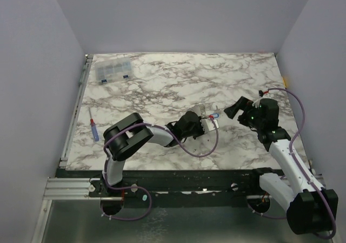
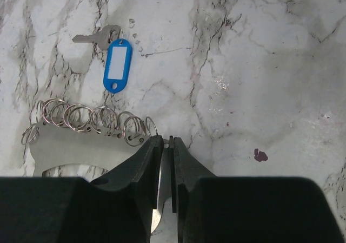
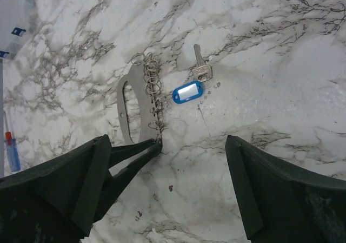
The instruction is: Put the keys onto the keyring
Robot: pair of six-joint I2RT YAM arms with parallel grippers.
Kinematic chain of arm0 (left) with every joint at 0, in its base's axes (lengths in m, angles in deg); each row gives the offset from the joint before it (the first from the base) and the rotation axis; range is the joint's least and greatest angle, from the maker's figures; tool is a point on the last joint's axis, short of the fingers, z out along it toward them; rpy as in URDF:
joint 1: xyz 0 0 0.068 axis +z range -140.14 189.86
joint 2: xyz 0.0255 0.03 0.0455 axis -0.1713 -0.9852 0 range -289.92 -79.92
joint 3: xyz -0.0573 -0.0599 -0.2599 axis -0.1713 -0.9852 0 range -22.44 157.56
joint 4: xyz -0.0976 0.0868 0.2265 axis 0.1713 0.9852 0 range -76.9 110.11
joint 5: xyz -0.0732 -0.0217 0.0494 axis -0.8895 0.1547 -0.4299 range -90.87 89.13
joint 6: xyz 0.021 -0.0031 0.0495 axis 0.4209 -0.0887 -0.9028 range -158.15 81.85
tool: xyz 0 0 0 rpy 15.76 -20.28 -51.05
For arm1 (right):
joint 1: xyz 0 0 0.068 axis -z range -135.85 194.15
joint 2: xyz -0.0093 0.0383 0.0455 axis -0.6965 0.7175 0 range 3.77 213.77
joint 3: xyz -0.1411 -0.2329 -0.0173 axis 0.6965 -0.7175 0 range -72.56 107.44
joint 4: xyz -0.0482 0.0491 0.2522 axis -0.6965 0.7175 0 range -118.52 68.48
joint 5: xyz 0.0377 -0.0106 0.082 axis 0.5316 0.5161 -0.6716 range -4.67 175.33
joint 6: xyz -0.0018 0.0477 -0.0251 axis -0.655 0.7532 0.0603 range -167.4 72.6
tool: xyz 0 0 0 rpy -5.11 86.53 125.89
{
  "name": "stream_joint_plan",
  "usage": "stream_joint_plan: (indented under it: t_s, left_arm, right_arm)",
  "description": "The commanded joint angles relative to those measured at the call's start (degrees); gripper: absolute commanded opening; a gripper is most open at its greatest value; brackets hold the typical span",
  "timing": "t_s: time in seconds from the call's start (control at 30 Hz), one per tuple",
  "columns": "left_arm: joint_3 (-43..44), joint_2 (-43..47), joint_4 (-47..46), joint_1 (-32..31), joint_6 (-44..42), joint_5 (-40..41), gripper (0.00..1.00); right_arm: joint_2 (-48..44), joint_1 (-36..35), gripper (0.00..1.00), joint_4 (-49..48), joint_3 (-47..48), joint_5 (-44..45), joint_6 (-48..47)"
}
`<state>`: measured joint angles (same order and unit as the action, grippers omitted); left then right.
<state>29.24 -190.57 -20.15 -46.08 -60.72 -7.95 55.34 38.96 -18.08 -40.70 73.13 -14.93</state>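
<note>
A silver key (image 2: 92, 37) lies on the marble, its head at the small loop of the keyring with the blue tag (image 2: 118, 65). Whether the key is threaded on the loop I cannot tell. Below them lies a flat grey metal plate (image 2: 59, 145) with several split rings (image 2: 92, 118) along its edge. My left gripper (image 2: 166, 140) is shut on the corner of this plate. My right gripper (image 3: 167, 145) is wide open and empty, hovering near the plate (image 3: 132, 107), the key (image 3: 200, 64) and the tag (image 3: 187, 91). In the top view the tag (image 1: 215, 115) lies between both grippers.
A clear compartment box (image 1: 113, 70) stands at the back left. A blue-handled, red-tipped screwdriver (image 1: 93, 128) lies near the left edge. The left gripper's black fingers (image 3: 135, 151) cross the right wrist view. Purple cables trail from both arms.
</note>
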Motion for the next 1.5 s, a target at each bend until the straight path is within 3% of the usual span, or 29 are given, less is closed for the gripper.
stream_joint_plan:
  t_s: [0.0,0.23,0.67,1.03,1.47]
  left_arm:
    - [1.4,-1.89,-0.58,0.13,-1.14,-0.12,0.19]
    - [1.69,-1.97,-0.58,0.09,-0.72,3.71,0.2]
    - [1.25,0.96,-0.78,-0.04,-1.34,6.63,0.29]
    - [1.19,1.92,2.23,-0.22,-8.19,8.04,0.51]
    - [5.6,-0.6,6.32,-0.23,-13.65,3.73,0.39]
  right_arm:
    - [-0.35,-0.66,1.0,0.9,1.06,1.42,-0.83]
    - [-0.45,-0.96,1.0,0.9,1.16,1.08,-0.76]
    - [-0.54,-1.04,1.0,0.83,0.98,0.52,-0.74]
    - [-0.73,-1.05,1.0,0.94,1.1,0.01,-0.82]
    - [-1.16,-1.05,1.0,0.68,0.83,-0.61,-0.7]
